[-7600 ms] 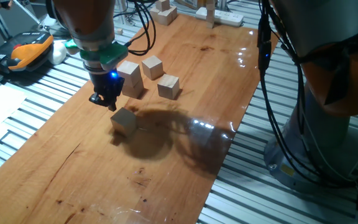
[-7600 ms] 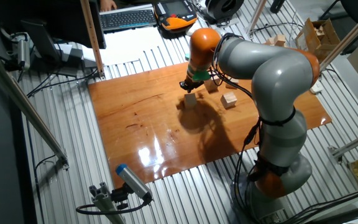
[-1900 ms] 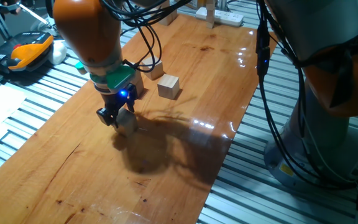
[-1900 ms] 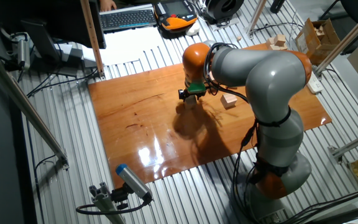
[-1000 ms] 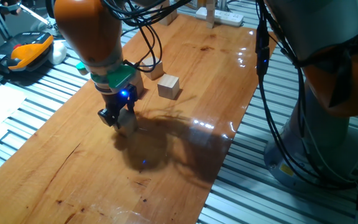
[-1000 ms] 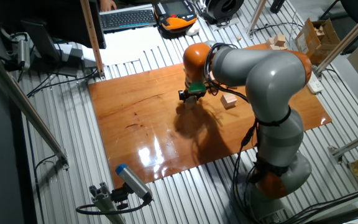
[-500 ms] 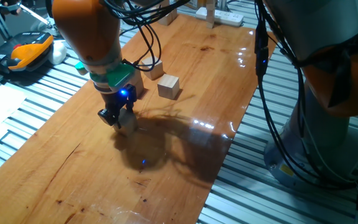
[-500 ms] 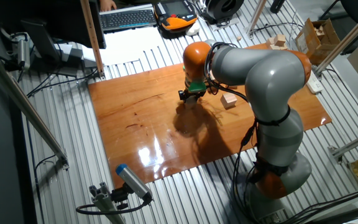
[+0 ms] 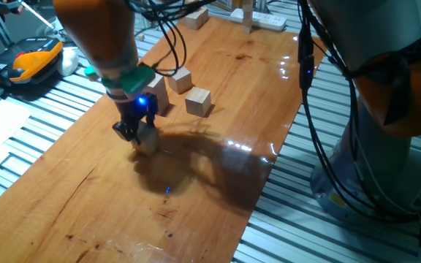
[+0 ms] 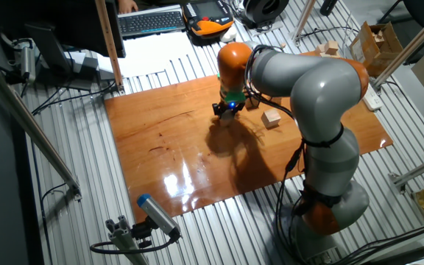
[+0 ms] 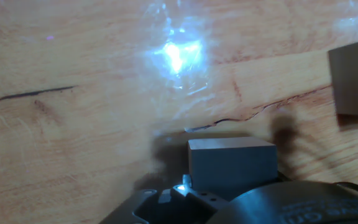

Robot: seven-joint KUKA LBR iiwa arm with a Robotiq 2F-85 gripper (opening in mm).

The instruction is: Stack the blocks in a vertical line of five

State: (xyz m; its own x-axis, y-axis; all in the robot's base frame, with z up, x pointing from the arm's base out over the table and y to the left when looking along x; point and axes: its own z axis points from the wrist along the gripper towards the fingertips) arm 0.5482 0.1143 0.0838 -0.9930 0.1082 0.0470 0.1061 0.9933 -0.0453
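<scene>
Light-tan wooden cube (image 9: 148,136) sits clamped between the narrowed jaws, just above the wooden table (image 9: 218,95).

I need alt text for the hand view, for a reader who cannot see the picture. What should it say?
A light wooden block sits at the bottom centre, just above the dark gripper body, over a glossy wooden table with a bright glare and a thin dark crack. Part of another block shows at the right edge.

Bright glare, blurry hand view.
</scene>
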